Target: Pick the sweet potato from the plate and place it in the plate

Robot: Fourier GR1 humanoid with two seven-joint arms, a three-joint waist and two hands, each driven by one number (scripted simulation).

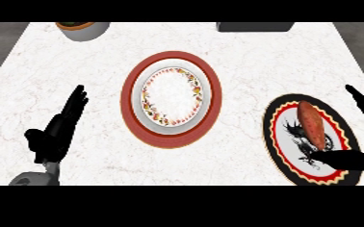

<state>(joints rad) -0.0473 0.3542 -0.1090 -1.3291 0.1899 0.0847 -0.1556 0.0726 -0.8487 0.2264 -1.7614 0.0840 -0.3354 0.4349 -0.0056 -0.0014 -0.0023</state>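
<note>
A reddish-brown sweet potato lies on a black-rimmed plate with a red zigzag border and a dragon drawing, at the right of the counter. In the middle stands a second plate, white with a floral ring and a wide red rim. My right hand shows only partly at the right edge: the thumb lies over the dragon plate just below the sweet potato, and a fingertip shows above it at the edge. The sweet potato sits between them, not touched. My left hand rests open at the left, fingers straight.
A grey bowl with something orange-brown inside stands at the back left. A dark grey box sits at the back edge right of centre. The counter is white marble.
</note>
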